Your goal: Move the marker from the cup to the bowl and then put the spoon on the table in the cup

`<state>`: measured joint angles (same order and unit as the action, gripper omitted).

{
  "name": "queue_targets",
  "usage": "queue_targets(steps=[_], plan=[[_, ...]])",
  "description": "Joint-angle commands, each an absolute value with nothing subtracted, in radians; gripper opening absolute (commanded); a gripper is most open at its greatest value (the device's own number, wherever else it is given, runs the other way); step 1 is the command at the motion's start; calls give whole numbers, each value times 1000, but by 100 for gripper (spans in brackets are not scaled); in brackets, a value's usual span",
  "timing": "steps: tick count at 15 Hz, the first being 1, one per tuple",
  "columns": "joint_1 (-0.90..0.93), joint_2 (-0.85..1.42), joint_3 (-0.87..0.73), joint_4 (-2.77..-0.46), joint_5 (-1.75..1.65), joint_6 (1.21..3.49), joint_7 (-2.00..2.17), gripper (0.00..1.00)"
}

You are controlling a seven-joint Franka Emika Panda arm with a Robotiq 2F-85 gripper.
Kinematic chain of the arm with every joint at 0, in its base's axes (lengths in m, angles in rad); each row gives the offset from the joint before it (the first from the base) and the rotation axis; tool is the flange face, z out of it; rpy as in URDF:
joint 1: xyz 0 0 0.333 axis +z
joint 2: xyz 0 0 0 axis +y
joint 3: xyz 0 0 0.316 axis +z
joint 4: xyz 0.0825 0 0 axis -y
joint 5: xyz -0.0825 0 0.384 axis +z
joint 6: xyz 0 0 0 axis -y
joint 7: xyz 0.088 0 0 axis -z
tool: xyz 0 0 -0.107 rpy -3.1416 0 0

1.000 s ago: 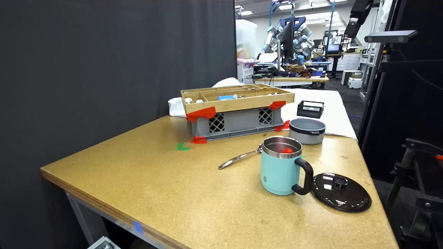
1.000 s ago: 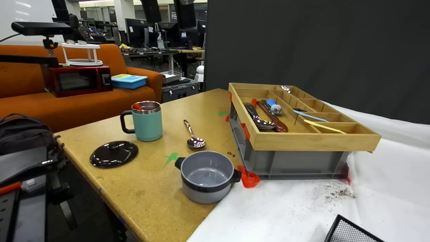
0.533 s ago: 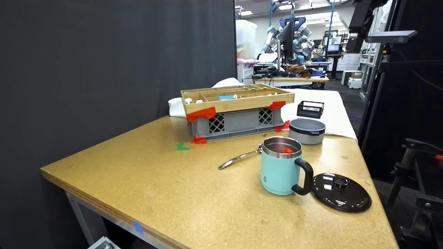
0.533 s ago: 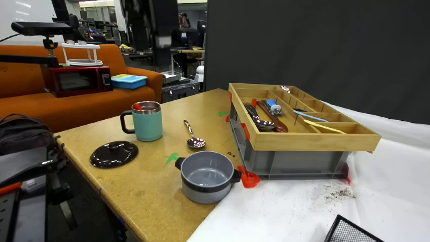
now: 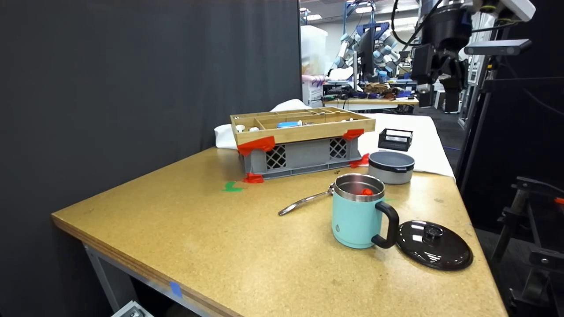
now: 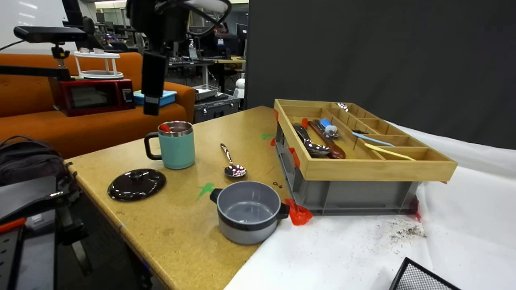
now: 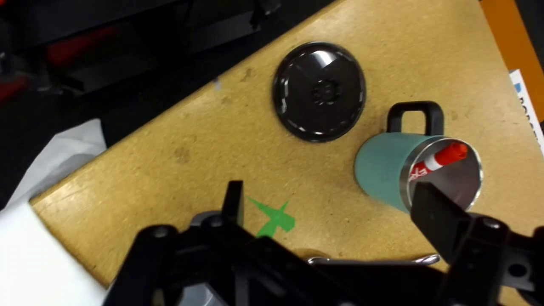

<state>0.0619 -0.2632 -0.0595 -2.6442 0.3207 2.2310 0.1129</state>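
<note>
The tool [image 7: 331,202] hung with fingers parted wide, holding nothing. In the wrist view, one red marker [image 7: 440,160] showed beyond the right-side finger's tip, leaning inside one upright teal mug [image 7: 380,168], its long axis more along than across the line between fingers. The worktop [image 7: 170,187] also bore one two-handled grey bowl [image 6: 248,213], one loose spoon [image 6: 234,168], one black lid [image 7: 318,91].

A black two-fingered gripper [image 7: 331,195] has flat, rectangular black fingers [image 7: 437,216] and jointed black linkages [image 7: 148,259] dotted with round silver metal screw heads [image 7: 491,223]; a small light-grey patch [image 6: 152,100] shows low on the gripper. Above the gripper are a black cylindrical wrist housing [image 5: 446,31], a smooth white arm segment [image 5: 517,9] and a looping black cable [image 6: 225,17].
</note>
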Motion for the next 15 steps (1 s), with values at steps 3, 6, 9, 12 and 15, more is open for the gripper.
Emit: queue_targets(steps=[3, 6, 9, 12, 15], plan=[[107, -124, 41, -2541, 549, 2217, 360, 100], [122, -55, 86, -2500, 631, 2270, 485, 100], [118, 22, 98, -2447, 659, 2318, 599, 100], [120, 21, 95, -2452, 640, 2318, 597, 100], [121, 39, 94, -2435, 642, 2318, 616, 100]])
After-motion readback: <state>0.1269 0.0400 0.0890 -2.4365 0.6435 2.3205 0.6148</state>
